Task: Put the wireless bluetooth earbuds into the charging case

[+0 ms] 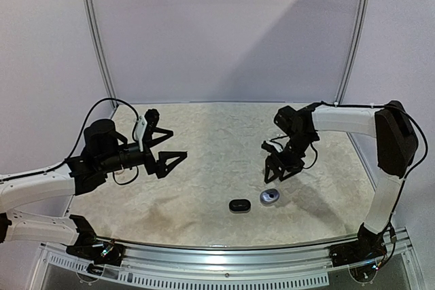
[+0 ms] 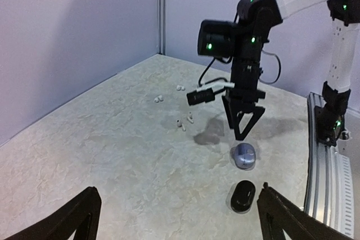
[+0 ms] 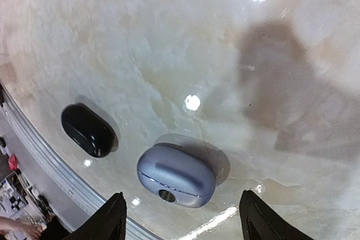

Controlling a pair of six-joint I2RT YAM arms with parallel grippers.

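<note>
Left gripper (image 1: 179,144) hangs with its fingers spread wide, holding nothing, well apart from the grey-blue case (image 2: 244,155). That case is a rounded, closed pebble. A glossy black case (image 2: 243,196) lies just beside it on the left arm's side, making two cases. Right gripper (image 1: 279,172) hovers over the grey-blue one, fingers apart. Farther back than that case lie the earbuds (image 2: 190,118), tiny white beans in four small clusters. Only the left wrist view picks them all out.

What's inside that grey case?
The grey case is closed, so its lid hides the inside. Only the smooth shell and a small dark spot on its front show.
</note>
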